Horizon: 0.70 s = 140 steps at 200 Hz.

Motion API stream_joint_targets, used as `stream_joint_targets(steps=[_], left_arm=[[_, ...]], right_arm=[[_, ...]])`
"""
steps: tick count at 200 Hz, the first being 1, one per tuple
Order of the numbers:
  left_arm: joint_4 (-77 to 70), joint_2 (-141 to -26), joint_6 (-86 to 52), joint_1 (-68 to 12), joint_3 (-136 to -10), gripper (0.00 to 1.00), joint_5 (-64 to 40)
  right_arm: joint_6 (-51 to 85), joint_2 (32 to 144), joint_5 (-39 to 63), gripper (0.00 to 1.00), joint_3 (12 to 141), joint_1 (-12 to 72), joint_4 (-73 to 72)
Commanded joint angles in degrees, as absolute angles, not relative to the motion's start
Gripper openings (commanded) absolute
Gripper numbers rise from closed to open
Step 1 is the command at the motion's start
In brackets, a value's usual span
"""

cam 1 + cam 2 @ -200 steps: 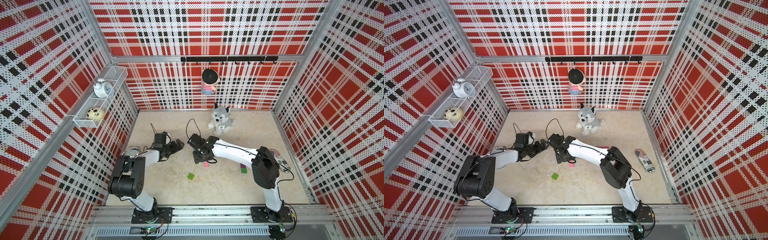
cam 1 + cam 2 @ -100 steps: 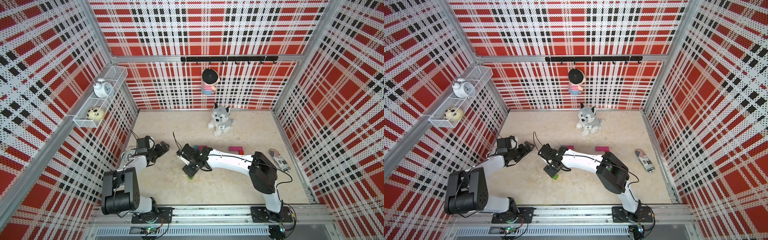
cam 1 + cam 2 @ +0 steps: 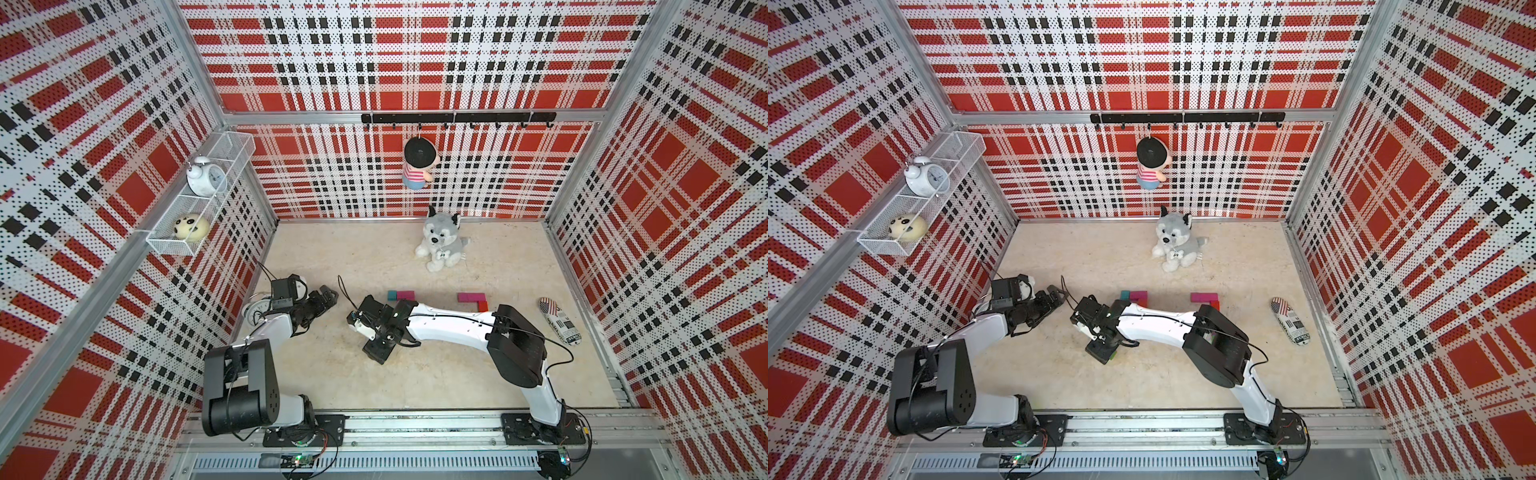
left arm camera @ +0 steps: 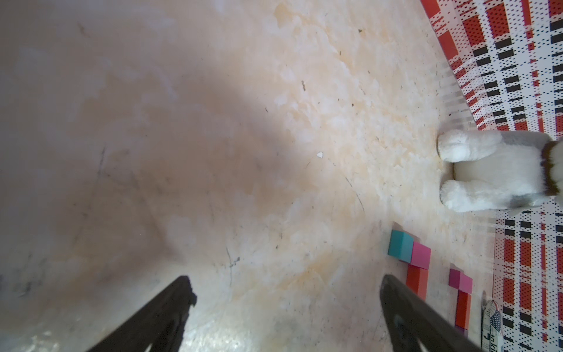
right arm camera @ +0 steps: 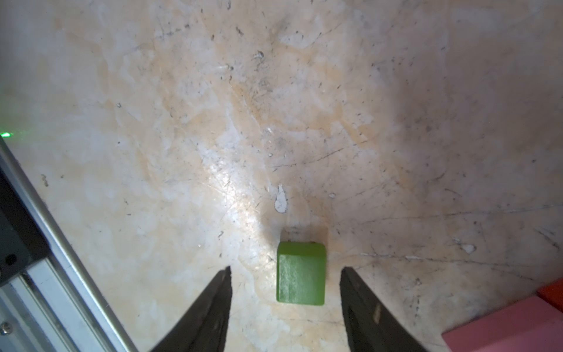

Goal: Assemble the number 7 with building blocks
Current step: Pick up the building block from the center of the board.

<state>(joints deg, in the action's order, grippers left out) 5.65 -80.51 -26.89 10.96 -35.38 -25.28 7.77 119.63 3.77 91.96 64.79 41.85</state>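
Observation:
A small green block lies flat on the floor between the fingers of my right gripper, which stands open with a gap on each side of the block. In both top views the right gripper covers the block, leaving only a green edge showing in the right one. Behind it lie a teal block joined to a magenta one, and further right a magenta block with a red one. My left gripper is open and empty, off to the left.
A plush dog sits at the back. A flag-patterned toy lies by the right wall and a round white dial by the left arm. A pink block lies close to the right gripper. The metal rail runs along the front.
My right gripper swung from the blocks in the middle toward the front left and came down around the green block. My left gripper drew back to the left.

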Motion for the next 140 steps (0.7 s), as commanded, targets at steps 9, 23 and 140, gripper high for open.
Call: stream_joint_targets(steps=[9,23,140], left_arm=[[5.71,-79.10,-26.32,11.60,-35.07,0.98,-25.80],[5.71,-79.06,-26.37,11.54,-34.91,0.98,-25.73],[5.36,-79.00,-26.46,11.61,-34.64,0.98,-25.58]], right_arm=[[6.43,121.81,3.25,0.59,91.45,65.57,43.58],[6.33,121.90,2.95,0.59,91.25,65.57,43.86],[7.55,124.32,0.00,0.52,93.42,65.57,46.67]])
